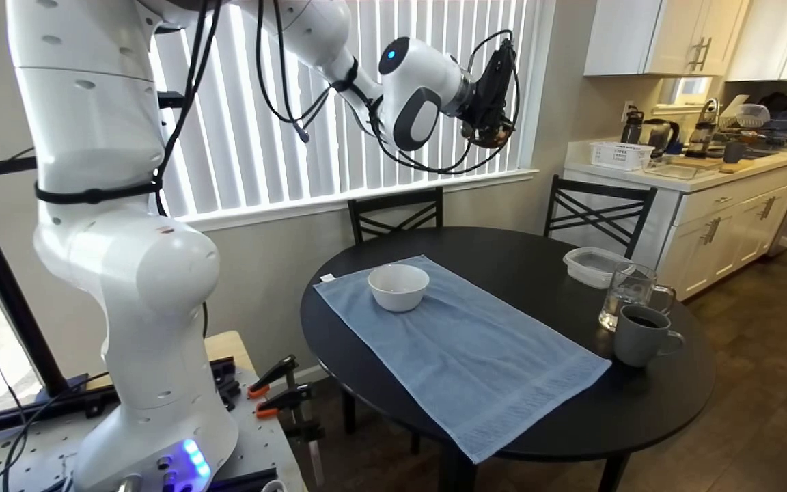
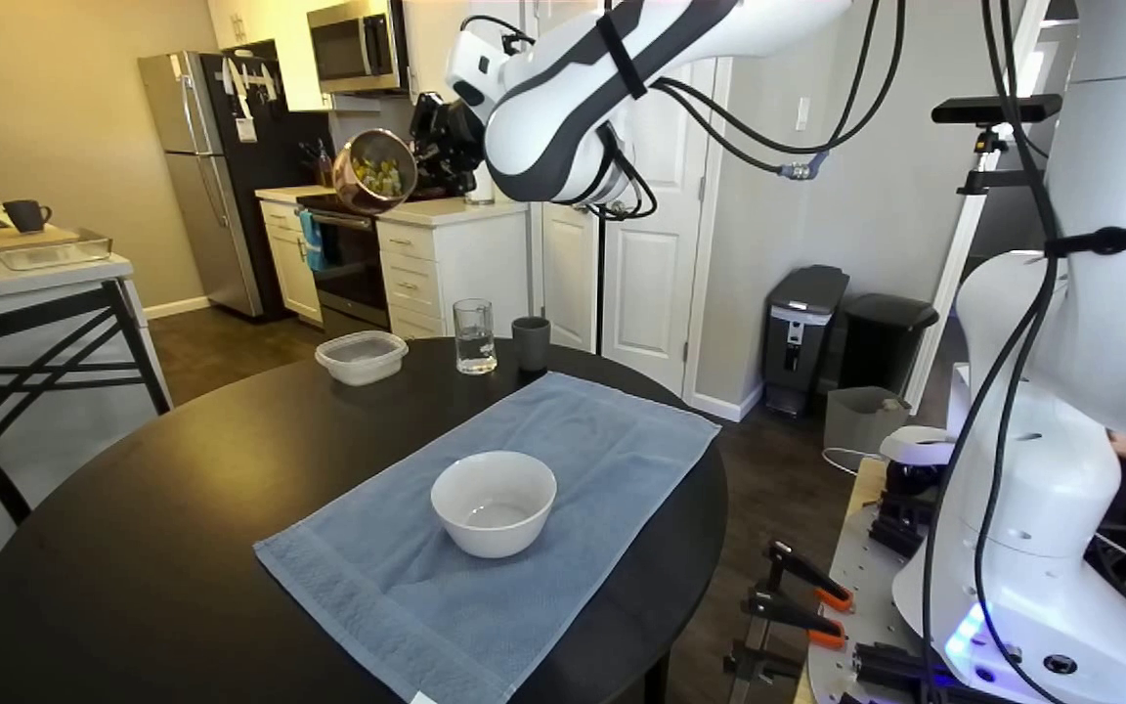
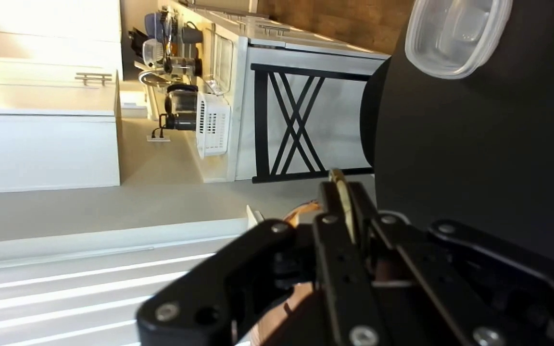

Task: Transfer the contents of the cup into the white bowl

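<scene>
Copper cup (image 2: pixel 346 186) pinched in the claw (image 3: pixel 343 194); its yellow-green contents (image 2: pixel 377 176) show in an exterior view, hidden in the wrist view. The towel tag (image 1: pixel 327 278) is illegible.

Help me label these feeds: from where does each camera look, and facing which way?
In an exterior view: across the table from the window blinds, facing them; arm and base show.
In an exterior view: probably on the blinds' side, facing the fridge and stove; arm and base show.
Wrist view: behind the fingers, turned sideways, facing a black chair; of the arm, only fingers and linkage show.
Both exterior views share the white bowl on the blue towel.
</scene>
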`<state>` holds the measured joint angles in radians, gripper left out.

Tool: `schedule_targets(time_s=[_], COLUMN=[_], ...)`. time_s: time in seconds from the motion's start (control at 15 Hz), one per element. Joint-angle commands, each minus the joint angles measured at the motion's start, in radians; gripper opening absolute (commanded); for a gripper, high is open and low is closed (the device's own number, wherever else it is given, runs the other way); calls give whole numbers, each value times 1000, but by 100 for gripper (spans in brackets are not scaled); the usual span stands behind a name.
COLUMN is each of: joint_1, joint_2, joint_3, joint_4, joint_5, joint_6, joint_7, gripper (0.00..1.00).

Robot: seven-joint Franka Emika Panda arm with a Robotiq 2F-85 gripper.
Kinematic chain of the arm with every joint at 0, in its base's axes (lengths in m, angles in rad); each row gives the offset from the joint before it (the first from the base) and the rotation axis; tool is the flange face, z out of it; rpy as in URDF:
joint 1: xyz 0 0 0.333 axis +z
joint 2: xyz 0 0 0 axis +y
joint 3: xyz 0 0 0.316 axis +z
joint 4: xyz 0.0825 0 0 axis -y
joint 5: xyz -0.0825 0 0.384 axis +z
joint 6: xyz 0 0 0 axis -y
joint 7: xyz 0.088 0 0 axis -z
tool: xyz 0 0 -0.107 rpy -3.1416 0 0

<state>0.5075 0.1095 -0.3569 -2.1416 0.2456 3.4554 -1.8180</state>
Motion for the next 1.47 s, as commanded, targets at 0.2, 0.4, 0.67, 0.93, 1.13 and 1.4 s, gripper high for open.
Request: schedule_targets(time_s=[0.2,0.4,0.67,0.93,1.13,1.4], joint_1=[36,27,-7,-24,-38,-111], joint_2=[-76,-60,-110,-195,-219,-201], joint_3=[96,133,173,250,210,154], joint_4=[-232,-289,-340,-353,-342,-327], joint_5=[-10,0,-33,58,77,-126], joint_6=[-26,-50,-174,-410,-525,-606], joint_7=[163,229,303,231,147,118], gripper=[2,2,2,2,2,2])
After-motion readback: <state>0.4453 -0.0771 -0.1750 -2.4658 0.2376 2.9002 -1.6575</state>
